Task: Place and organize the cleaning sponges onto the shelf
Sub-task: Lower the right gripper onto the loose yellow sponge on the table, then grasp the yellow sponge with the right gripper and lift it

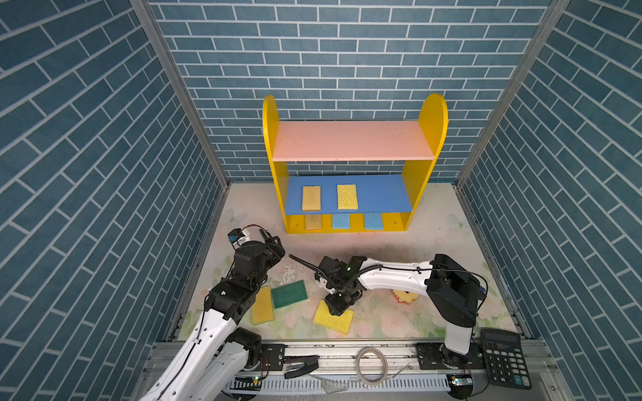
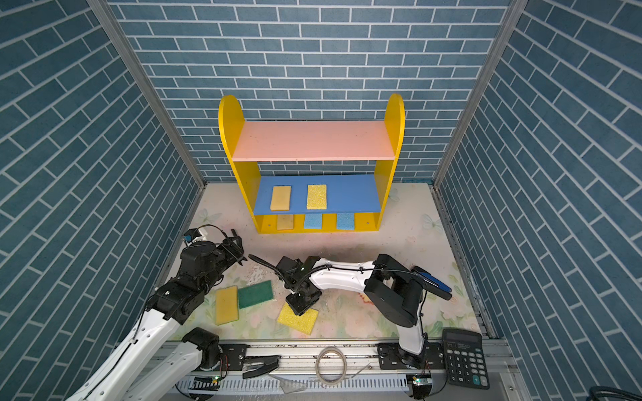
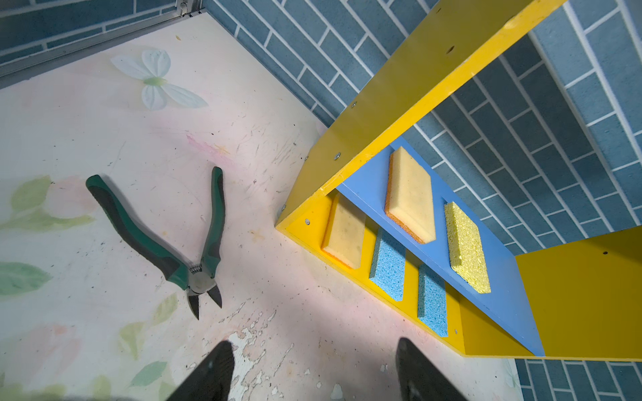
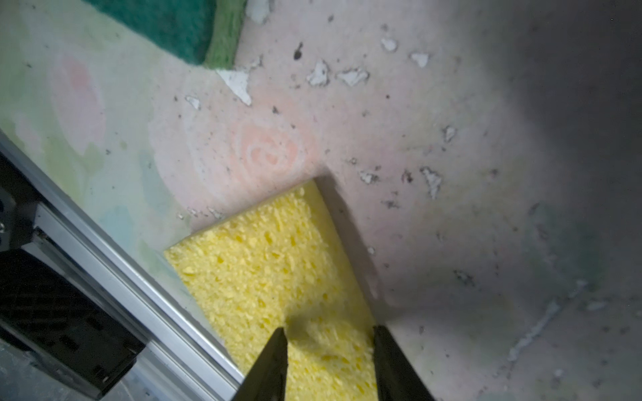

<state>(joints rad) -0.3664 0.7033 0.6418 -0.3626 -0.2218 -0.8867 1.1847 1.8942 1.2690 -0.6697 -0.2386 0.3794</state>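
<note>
The shelf (image 1: 351, 140) (image 2: 312, 140) stands at the back. Its blue board holds a tan sponge (image 1: 311, 198) and a yellow porous sponge (image 1: 347, 197). The base holds a tan sponge (image 1: 313, 222) and two blue sponges (image 1: 341, 221) (image 3: 387, 264). On the table lie a yellow sponge (image 1: 263, 305), a green-topped sponge (image 1: 289, 294), a porous yellow sponge (image 1: 333, 319) (image 4: 264, 264) and a round yellow one (image 1: 404, 297), partly under the right arm. My right gripper (image 1: 342, 305) (image 4: 328, 333) pinches the porous sponge's corner, which bulges between the fingers. My left gripper (image 1: 269, 239) (image 3: 314, 347) hangs open and empty before the shelf's left end.
Green-handled pliers (image 3: 166, 250) lie on the table left of the shelf. A black calculator (image 1: 505, 361) sits at the front right corner. A roll of tape and a black tool (image 1: 302, 366) rest on the front rail. Blue brick walls close in three sides.
</note>
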